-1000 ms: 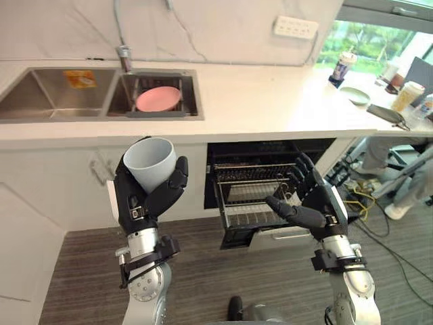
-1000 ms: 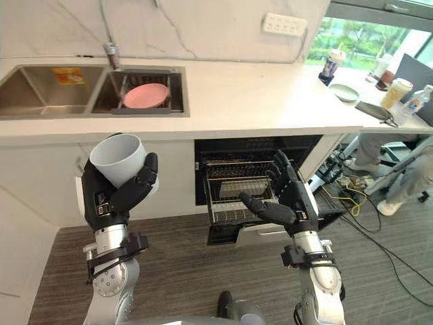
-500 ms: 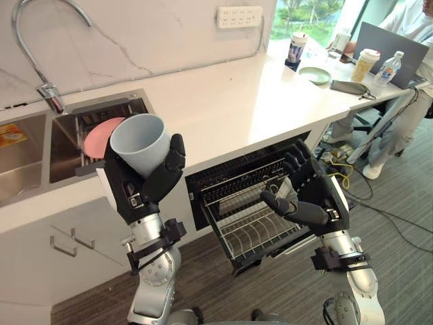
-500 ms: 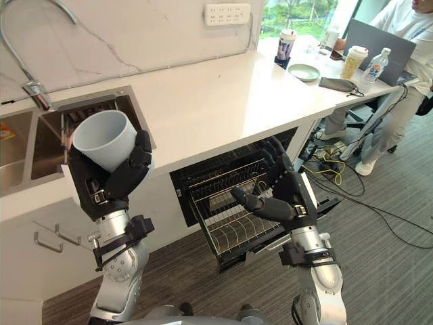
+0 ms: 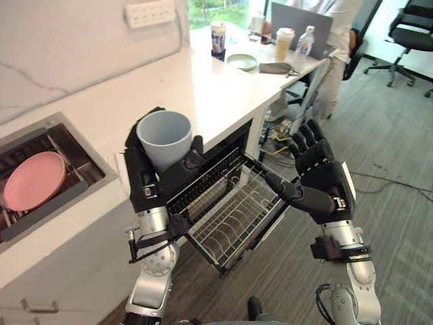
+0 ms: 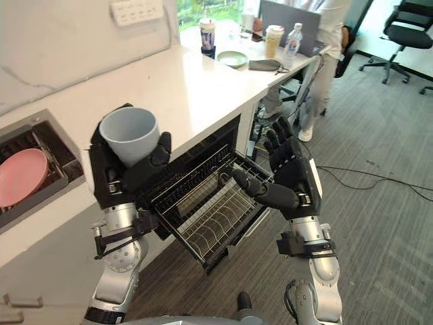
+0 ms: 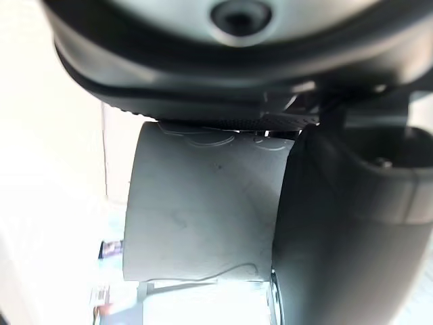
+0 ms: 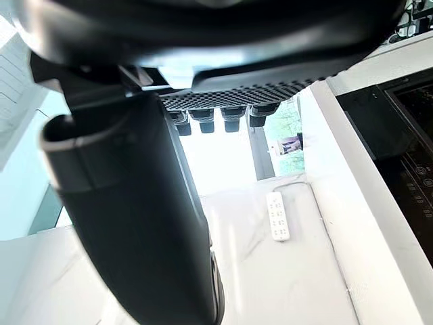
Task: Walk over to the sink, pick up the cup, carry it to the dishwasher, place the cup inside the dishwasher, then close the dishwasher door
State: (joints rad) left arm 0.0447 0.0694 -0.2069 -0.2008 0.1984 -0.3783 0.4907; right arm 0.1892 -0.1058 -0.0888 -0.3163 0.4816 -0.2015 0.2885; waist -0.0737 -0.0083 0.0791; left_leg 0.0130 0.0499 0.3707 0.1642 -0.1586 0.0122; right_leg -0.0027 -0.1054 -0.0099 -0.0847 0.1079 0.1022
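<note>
A white countertop (image 5: 203, 88) ran along the marbled wall, with a sink (image 5: 86, 181) set into it holding a pink plate (image 5: 32, 180). At the countertop's far end stood drink cups, a bottle and a small green dish, with a person (image 5: 336, 74) and an office chair (image 5: 410, 26) past that end. Under the countertop's front edge the dishwasher (image 5: 226, 147) stood open, its wire rack (image 5: 233, 218) drawn out over the floor (image 5: 396, 142). The floor lay bare beyond the rack's outer edge, apart from cables near the countertop's far end.

The cup (image 5: 164, 134) was upright, mouth up, grasped in the left hand (image 5: 143, 186), whose fingers curled round its lower wall. It was held in front of the countertop's front edge, above the rack's inner corner on the sink side. The left wrist view showed the cup's wall (image 7: 203, 217) pressed against the palm. The right hand (image 5: 326, 184) was raised over the rack's outer edge, fingers straight and spread, thumb out, holding nothing.
</note>
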